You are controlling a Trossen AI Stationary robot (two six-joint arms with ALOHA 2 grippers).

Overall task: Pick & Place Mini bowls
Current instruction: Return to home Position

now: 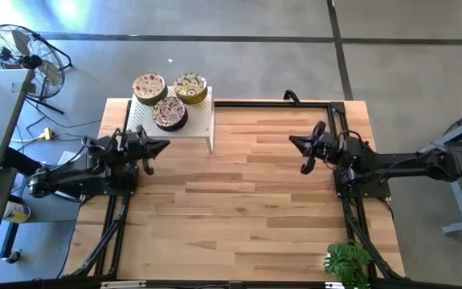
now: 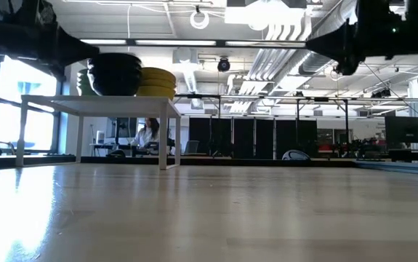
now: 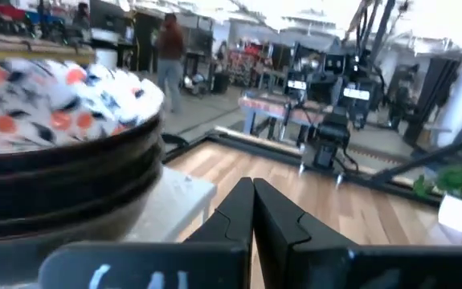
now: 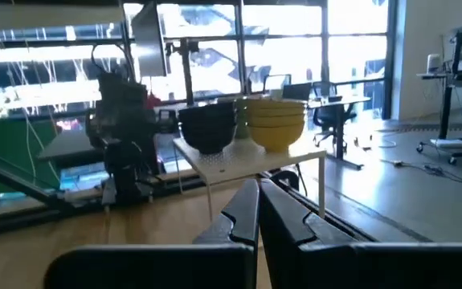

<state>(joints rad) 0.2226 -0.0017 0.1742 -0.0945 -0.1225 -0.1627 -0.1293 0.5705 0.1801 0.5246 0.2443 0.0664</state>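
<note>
The mini bowls stand in three short stacks on a small white raised stand at the table's far left: one stack at its left, one at its right, and one nearer. Their insides are cream with a floral pattern. In the low view their outsides show black, yellow and green. My left gripper hovers shut just near of the stand, with the nearest stack close beside it. My right gripper hovers shut over the table's right half and points at the stand.
A black frame rail runs along the table's far edge and down both sides. A potted plant sits at the near right corner. Bare wood lies between the arms. A fan stands on the floor at the left, and a person is far back.
</note>
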